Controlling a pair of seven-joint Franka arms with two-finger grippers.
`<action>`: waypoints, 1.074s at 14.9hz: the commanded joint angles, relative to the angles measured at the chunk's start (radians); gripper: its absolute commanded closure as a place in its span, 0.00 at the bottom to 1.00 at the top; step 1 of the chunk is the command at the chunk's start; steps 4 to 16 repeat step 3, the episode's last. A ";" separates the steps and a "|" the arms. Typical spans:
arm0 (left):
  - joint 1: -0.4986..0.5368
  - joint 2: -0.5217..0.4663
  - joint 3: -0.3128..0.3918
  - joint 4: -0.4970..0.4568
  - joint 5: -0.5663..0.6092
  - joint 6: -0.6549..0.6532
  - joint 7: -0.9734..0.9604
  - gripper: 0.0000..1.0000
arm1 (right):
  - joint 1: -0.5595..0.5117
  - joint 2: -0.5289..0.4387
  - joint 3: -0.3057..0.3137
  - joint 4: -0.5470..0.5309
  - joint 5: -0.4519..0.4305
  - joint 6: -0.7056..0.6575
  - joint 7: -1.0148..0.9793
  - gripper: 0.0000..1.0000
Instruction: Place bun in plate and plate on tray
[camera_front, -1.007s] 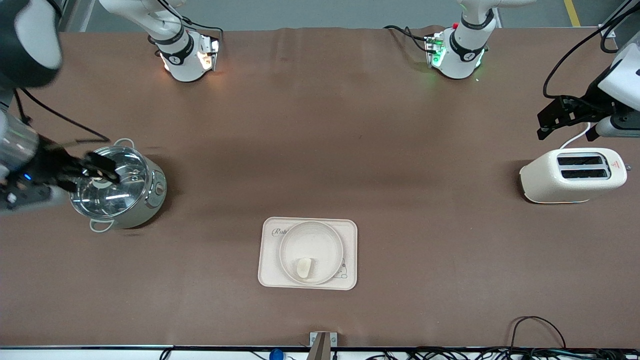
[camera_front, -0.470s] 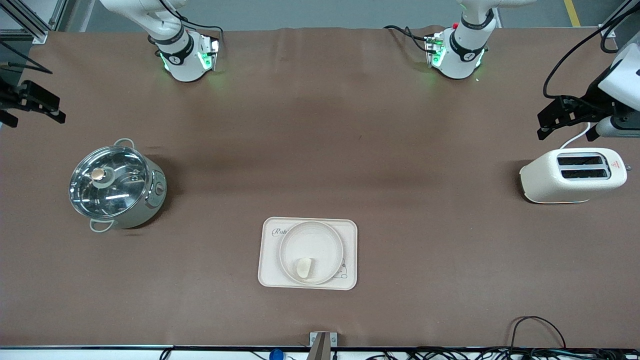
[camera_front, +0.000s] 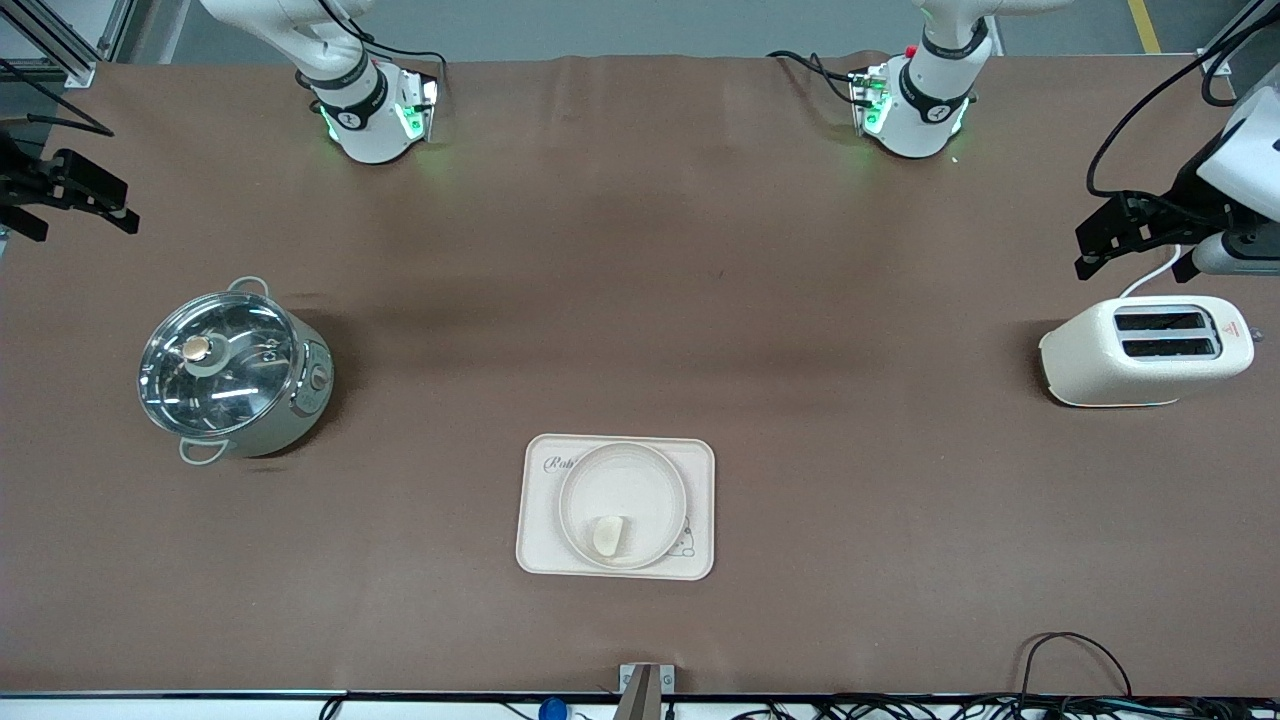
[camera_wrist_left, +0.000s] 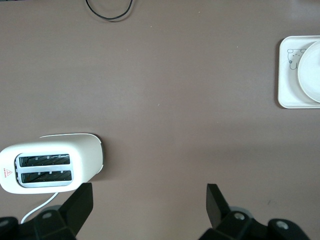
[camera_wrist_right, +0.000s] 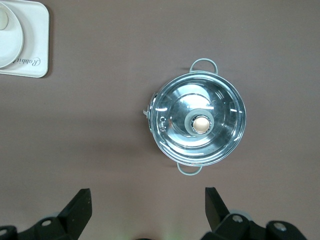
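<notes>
We see the small pale cream bun (camera_front: 609, 536) lying in the round cream-white plate (camera_front: 622, 475), on the part of the dish nearest the front camera. The plate sits on the flat cream rectangular tray (camera_front: 537, 520) with the "Rabbit" lettering (the plate hides the end of the word and most of the little cartoon rabbit). The tray rests on the brown worktop (camera_front: 660, 300), about midway between the two ends and on the side near the front camera.

The left tool (camera_front: 1105, 238) hangs over the worktop at the left arm's end, just beside the cream two-slot toaster (camera_front: 1145, 350), on the side of it farther from the front camera. In the left wrist view its fingers (camera_wrist_left: 216, 202) stand wide apart with nothing between them, and the toaster and a corner of the tray show below.

The right tool (camera_front: 75, 200) hangs at the edge of the worktop at the right arm's end. Its fingers (camera_wrist_right: 215, 207) are likewise spread and hold nothing. The pale grey-green pot with a glass lid (camera_front: 232, 375) stands closed on the worktop, nearer the front camera than that tool, well apart from the tray.
</notes>
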 joint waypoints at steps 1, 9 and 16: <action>-0.003 0.002 0.004 0.017 0.003 -0.016 -0.001 0.00 | -0.001 -0.029 0.009 -0.035 -0.013 0.024 0.001 0.00; -0.005 0.002 0.007 0.017 0.001 -0.016 -0.003 0.00 | -0.001 -0.027 0.010 -0.034 -0.013 0.024 0.001 0.00; -0.005 0.002 0.007 0.017 0.001 -0.016 -0.003 0.00 | -0.001 -0.027 0.010 -0.034 -0.013 0.024 0.001 0.00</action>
